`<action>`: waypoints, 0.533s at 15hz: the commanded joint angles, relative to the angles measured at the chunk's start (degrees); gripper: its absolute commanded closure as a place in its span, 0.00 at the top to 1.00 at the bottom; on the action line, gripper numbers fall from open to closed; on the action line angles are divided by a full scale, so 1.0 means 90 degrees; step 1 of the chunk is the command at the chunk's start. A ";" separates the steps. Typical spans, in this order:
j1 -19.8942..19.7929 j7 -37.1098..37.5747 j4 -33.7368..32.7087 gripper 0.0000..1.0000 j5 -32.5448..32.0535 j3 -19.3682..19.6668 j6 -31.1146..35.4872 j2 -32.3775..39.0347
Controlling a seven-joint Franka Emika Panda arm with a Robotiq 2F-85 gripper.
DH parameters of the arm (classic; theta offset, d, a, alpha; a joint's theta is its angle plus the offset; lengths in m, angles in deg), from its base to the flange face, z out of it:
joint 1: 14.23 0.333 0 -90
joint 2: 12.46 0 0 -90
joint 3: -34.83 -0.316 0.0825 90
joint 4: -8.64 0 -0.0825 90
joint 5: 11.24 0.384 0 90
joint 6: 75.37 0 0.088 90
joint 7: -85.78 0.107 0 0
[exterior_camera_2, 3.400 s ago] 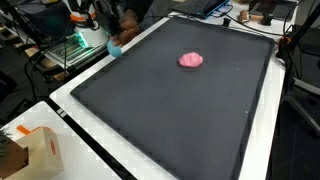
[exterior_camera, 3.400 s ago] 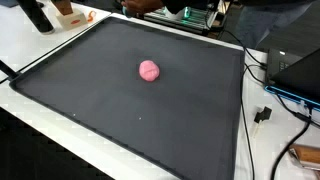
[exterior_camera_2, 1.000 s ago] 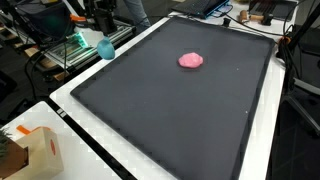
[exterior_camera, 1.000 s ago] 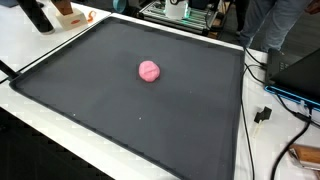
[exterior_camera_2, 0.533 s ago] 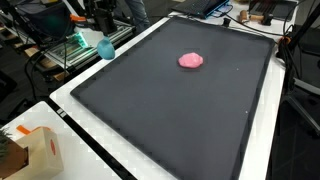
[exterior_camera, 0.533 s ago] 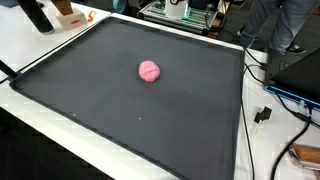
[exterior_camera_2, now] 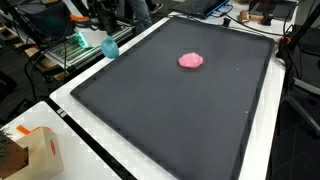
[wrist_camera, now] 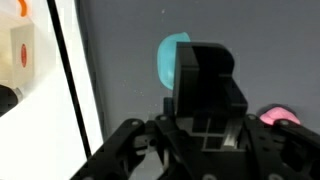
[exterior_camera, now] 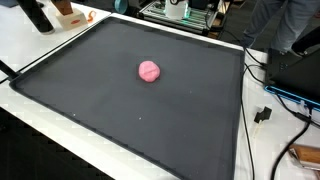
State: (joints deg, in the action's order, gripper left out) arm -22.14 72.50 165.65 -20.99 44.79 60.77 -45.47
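Black mat (exterior_camera_2: 160,110) covers most of the table, and at its edge our gripper (wrist_camera: 203,72) hangs with a teal object (exterior_camera_2: 109,46) right at its tip. In the wrist view the object peeks out from behind the dark fingers, which clasp it. We judge the step in hand to be carrying this object across the mat's border. Any move inward calls for enough height over that border and a path clear of the pink ball (exterior_camera: 148,70), which lies well apart near the mat's middle. Room on the mat is generous. Beyond its edges, a cardboard box (exterior_camera_2: 40,150) sits on the white table (exterior_camera_2: 70,105), and cables (exterior_camera: 258,75) crowd another side.
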 commanded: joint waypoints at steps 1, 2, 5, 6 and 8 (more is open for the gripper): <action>0.0604 -0.0829 -0.0349 0.25 0.0880 0.0509 0.0087 0.0382; 0.0780 -0.1113 -0.0436 0.25 0.1216 0.0655 0.0104 0.0464; 0.1395 -0.2174 -0.0723 0.25 0.2339 0.1197 0.0252 0.0815; 0.1571 -0.2529 -0.0811 0.25 0.2731 0.1354 0.0237 0.0919; 0.1973 -0.3471 -0.1024 0.25 0.3750 0.1742 0.0079 0.1167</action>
State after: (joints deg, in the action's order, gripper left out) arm -9.48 51.15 159.51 2.60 55.40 62.31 -38.71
